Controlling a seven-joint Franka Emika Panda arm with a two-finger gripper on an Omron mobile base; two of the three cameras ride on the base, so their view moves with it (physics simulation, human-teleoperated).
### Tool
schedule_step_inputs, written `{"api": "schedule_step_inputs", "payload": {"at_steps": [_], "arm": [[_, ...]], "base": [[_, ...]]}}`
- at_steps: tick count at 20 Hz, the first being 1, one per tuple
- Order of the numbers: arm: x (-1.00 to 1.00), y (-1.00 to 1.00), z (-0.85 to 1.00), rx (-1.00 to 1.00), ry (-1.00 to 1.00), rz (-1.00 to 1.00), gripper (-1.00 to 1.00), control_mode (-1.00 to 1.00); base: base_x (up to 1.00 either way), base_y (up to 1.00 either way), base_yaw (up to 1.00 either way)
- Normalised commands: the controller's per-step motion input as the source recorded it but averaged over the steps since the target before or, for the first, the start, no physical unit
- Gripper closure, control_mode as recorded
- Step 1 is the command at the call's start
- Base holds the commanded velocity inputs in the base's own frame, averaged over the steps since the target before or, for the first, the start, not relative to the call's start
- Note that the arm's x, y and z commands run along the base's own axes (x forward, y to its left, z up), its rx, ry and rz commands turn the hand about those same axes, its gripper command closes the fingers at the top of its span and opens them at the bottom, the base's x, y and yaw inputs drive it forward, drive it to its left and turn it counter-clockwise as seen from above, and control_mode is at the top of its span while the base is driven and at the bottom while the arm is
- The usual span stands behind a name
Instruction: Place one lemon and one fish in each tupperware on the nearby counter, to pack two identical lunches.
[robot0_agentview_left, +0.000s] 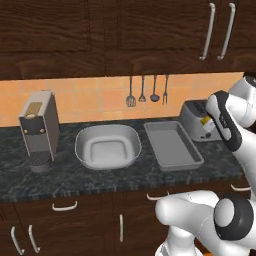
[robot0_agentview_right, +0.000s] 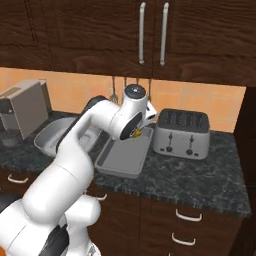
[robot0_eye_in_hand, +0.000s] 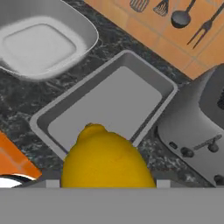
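**Dark wood and orange tile behind the work area**

Up at twelve o'clock, dark brown wall cabinets (robot0_agentview_left: 115, 30) run across, with long silver handles (robot0_agentview_right: 152, 33) on the doors. Below them sits an orange tiled backsplash (robot0_agentview_left: 90, 100), and hanging utensils (robot0_agentview_left: 147, 92) dangle on it. Over at nine o'clock stands a grey coffee machine (robot0_agentview_left: 39, 129); at three o'clock, a silver toaster (robot0_agentview_right: 182, 133). Down at six o'clock, brown drawers (robot0_agentview_right: 195, 220) carry curved silver pulls. Lighting is even and soft.

Silver toaster (robot0_agentview_right: 181, 133) right; coffee machine (robot0_agentview_left: 39, 131) left; utensils (robot0_agentview_left: 146, 92) hanging (on backsplash).
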Motion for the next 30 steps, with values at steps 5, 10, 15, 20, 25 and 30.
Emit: {"api": "schedule_step_inputs", "payload": {"at_steps": [5, 10, 15, 20, 25, 30], "arm": [[0.15, 0.51, -0.08, -0.04, -0.02, -0.02, 1.0, -1.0], [-0.01, 1.0, -0.46, -0.03, -0.02, 0.0, 1.0, -1.0], [0.02, 1.0, -0.75, 0.0, 0.0, -0.02, 1.0, -1.0], [0.38, 1.0, -0.33, -0.04, 0.0, -0.12, 1.0, -1.0], [0.67, 1.0, -0.5, -0.02, 0.02, -0.16, 1.0, -1.0], [0.57, 0.85, -0.66, 0.01, 0.04, -0.1, -1.0, -1.0]], "base": [[0.39, 0.25, -0.05], [0.0, 0.0, 0.0], [0.0, 0.0, 0.0], [0.0, 0.0, 0.0], [0.0, 0.0, 0.0], [0.0, 0.0, 0.0]]}}
